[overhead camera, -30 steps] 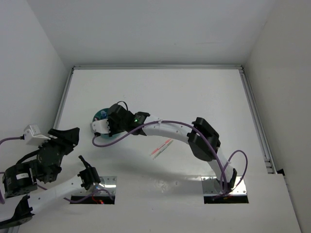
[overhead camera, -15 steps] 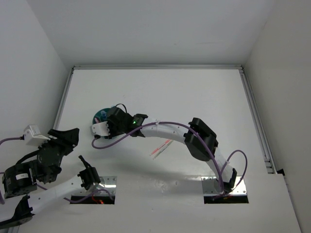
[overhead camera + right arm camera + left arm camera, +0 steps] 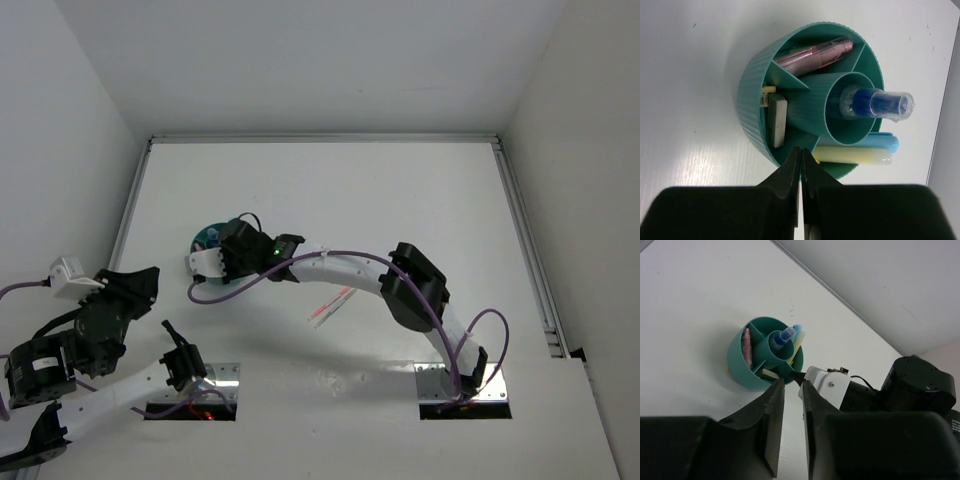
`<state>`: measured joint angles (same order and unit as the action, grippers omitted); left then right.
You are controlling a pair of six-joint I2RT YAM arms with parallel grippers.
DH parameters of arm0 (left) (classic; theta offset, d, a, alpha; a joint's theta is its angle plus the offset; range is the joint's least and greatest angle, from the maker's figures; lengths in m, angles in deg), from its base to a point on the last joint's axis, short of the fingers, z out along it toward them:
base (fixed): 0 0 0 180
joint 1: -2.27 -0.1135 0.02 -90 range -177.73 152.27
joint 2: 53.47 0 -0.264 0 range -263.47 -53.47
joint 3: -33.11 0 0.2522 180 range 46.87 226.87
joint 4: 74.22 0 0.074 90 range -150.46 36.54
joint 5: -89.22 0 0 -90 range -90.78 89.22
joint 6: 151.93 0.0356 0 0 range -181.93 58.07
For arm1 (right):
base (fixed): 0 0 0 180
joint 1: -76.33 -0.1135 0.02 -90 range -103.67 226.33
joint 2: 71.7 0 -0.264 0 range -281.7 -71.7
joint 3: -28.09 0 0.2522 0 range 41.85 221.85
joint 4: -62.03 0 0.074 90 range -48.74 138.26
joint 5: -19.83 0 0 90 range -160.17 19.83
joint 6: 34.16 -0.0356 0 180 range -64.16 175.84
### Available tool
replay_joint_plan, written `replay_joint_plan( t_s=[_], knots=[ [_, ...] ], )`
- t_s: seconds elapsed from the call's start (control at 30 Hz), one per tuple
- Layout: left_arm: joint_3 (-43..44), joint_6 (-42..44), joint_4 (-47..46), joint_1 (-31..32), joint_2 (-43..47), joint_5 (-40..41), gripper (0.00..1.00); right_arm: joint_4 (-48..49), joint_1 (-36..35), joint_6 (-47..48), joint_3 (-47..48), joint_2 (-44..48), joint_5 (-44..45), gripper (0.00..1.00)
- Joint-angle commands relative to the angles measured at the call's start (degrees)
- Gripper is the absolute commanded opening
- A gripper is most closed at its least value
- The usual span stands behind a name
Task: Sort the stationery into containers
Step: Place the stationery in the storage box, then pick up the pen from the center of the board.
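Over teal organiser (image 3: 747,100), left-centre of surface (image 3: 400,200): R pincer (image 3: 800,156) clenched, empty, tips at near rim, contact unclear. Seated in compartments: pink pen (image 3: 812,54), blue marker (image 3: 875,102) in centre tube, yellow stick (image 3: 850,155), lt-blue stick (image 3: 882,143), eraser (image 3: 776,120). L pincer (image 3: 791,385) slightly parted, holding nothing, off to the side. My read: deposit done, red pen (image 3: 333,305) lies out mid-surface. Next calls for R to lift clear, swing over the pen, open, and align across its shaft.
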<state>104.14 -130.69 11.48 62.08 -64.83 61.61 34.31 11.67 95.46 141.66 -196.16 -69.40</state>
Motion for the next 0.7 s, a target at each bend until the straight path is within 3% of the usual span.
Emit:
replay_joint_plan(
  t_s=[0.0, 0.13, 0.2, 0.23, 0.27, 0.37, 0.43, 0.47, 0.5, 0.57, 0.6, 0.67],
  knots=[
    [0.82, 3.88, -4.17, 0.04, -0.77, -0.77, 0.25, 0.42, -0.38, -3.48, 0.92, 7.28, 1.77, 0.00],
    [0.82, 8.09, -8.03, 0.04, -1.83, -2.97, 0.15, -0.19, 0.76, -4.72, -3.56, 12.99, 2.91, 0.00],
    [0.12, 12.30, -12.25, 0.04, -2.53, -5.77, 0.15, -0.19, 0.77, -5.25, -8.38, 15.90, 4.23, 0.15],
    [-0.67, 13.98, -13.92, 0.04, -3.32, -7.01, 0.15, -0.19, 1.29, -5.25, -12.32, 17.49, 5.71, 0.27],
    [-1.20, 17.04, -16.89, 0.04, -4.63, -9.46, 0.15, 1.55, 1.82, -5.86, -14.71, 21.07, 8.43, 0.48],
    [-3.13, 20.75, -22.26, 0.04, -8.14, -13.25, 0.15, 3.93, 3.57, -6.66, -23.32, 27.75, 11.70, 0.75],
    [-3.92, 24.79, -24.82, 0.04, -13.39, -17.71, 0.19, 4.55, 6.46, -8.40, -28.76, 31.02, 12.76, 0.69],
    [-3.93, 25.68, -26.31, 0.04, -15.52, -19.05, 0.27, 4.55, 7.70, -8.41, -30.27, 32.69, 12.76, 0.22],
    [-4.45, 27.95, -27.37, 0.04, -17.71, -20.45, 0.34, 3.86, 8.93, -9.28, -31.85, 34.45, 11.63, 0.03],
    [-4.45, 30.07, -28.96, 0.04, -24.11, -24.24, 0.51, 1.58, 12.45, -9.29, -36.34, 40.07, 7.08, 0.00],
    [-4.45, 30.69, -28.96, 0.04, -26.07, -24.25, 0.54, -3.05, 13.59, -7.90, -37.57, 41.92, -1.39, 0.00],
    [-3.75, 32.01, -28.96, 0.04, -29.32, -23.02, 0.60, -7.38, 14.92, -1.33, -41.61, 46.14, -9.61, 0.18]
  ],
)
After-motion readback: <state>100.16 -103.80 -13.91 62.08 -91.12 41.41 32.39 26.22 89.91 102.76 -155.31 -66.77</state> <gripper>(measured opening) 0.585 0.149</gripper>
